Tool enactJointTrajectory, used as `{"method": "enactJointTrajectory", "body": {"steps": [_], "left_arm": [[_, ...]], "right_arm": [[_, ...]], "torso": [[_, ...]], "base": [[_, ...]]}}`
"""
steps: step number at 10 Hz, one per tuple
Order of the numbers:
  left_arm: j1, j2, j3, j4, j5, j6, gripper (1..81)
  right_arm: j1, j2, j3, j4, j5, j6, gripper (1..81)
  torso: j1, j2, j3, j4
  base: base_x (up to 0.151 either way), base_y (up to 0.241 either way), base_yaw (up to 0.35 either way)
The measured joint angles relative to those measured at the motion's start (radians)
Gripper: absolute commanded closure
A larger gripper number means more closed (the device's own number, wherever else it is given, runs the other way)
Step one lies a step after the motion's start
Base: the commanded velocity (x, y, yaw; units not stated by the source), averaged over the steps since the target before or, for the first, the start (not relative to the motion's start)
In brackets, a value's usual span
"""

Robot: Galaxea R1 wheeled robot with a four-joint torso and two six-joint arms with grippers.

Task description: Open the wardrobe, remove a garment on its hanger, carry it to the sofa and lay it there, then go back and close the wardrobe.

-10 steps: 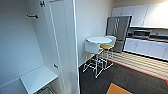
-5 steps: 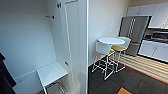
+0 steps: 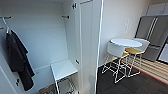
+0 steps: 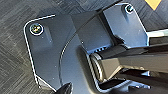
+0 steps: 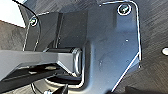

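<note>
The wardrobe (image 3: pixel 50 37) stands open in the head view, its white inside taking up the left half. Its right door (image 3: pixel 87 50) is swung out toward me, edge-on, with black pegs (image 3: pixel 74 5) near the top. At the far left a black piece of clothing (image 3: pixel 17 57) hangs from a pale hanger hook (image 3: pixel 6 26). A low white shelf (image 3: pixel 62 68) sits at the bottom of the wardrobe. In the left wrist view and the right wrist view the robot's dark plate lies over dark carpet (image 4: pixel 15 50).
Right of the door, a round white table (image 3: pixel 126 42) stands with a white chair (image 3: pixel 116 51) and a yellow-seated stool (image 3: pixel 133 51) on wire legs. A steel fridge (image 3: pixel 153 32) is behind them. Dark carpet (image 3: pixel 120 85) lies in front.
The camera has turned left: the wardrobe's inside and the black clothing now show, and the table and fridge sit further right in the picture.
</note>
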Motion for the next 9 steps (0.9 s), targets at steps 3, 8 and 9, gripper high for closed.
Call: {"method": "enactJointTrajectory", "body": {"steps": [3, 8, 9], "left_arm": [[0.0, -0.003, -0.001, 0.0, 0.003, 0.0, 1.0], [0.0, 0.0, -0.001, 0.0, 0.003, 0.0, 1.0], [0.0, 0.0, -0.001, 0.0, 0.003, 0.0, 1.0]], "right_arm": [[-0.001, 0.0, 0.0, -0.003, 0.001, 0.0, 1.0], [0.001, 0.0, 0.001, -0.005, 0.001, 0.0, 1.0], [-0.003, 0.002, 0.001, -0.007, 0.0, 0.0, 1.0]], "torso": [[0.0, 0.0, 0.0, 0.0], [0.0, 0.0, 0.0, 0.0], [0.0, 0.0, 0.0, 0.0]], "base": [[0.0, 0.0, 0.344], [0.0, 0.0, 0.329], [0.0, 0.0, 0.262]]}}
